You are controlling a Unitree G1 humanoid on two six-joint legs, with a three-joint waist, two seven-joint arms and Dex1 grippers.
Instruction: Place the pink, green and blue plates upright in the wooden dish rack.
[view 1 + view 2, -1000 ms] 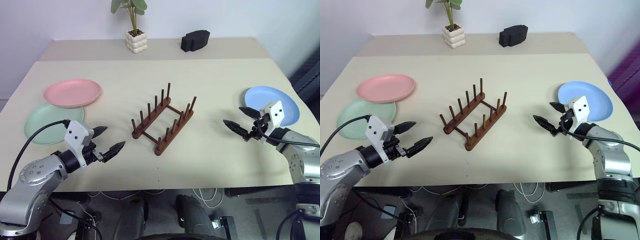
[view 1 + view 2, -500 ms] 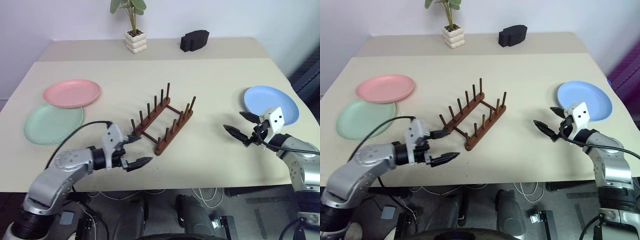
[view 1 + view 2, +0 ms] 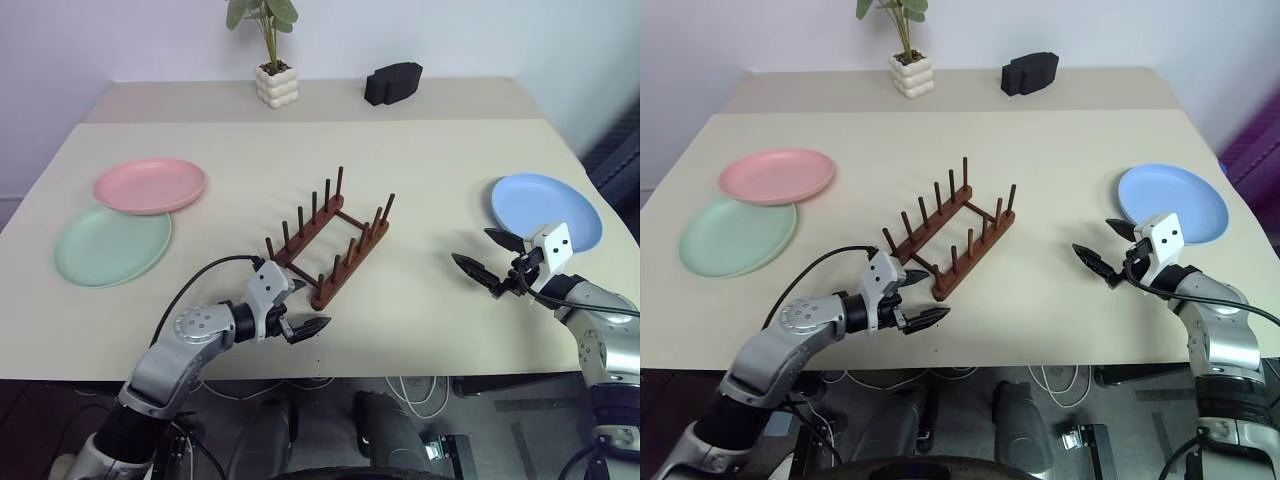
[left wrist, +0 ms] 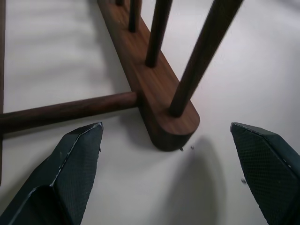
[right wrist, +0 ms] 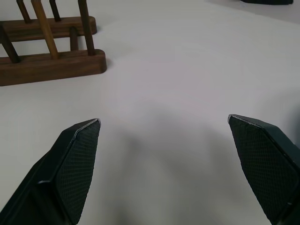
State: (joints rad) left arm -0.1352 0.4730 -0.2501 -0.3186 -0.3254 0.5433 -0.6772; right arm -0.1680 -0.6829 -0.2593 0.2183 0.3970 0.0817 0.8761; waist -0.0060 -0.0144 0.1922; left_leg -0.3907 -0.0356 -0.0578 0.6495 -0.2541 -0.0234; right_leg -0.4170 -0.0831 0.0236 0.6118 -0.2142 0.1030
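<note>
Since a second ago my left gripper (image 3: 298, 310) has swung in from near the mint green round plate (image 3: 112, 246) to the near end of the small dark brown wooden peg rack (image 3: 329, 239), fingers spread wide and holding nothing, just short of the rail's rounded tip. I see the rack empty at the middle of the beige table (image 3: 420, 160). My pastel pink round plate (image 3: 150, 185) overlaps the green one at far left; the light blue round plate (image 3: 545, 209) lies flat at right, just beyond my right gripper (image 3: 488, 257), wide open and empty.
</note>
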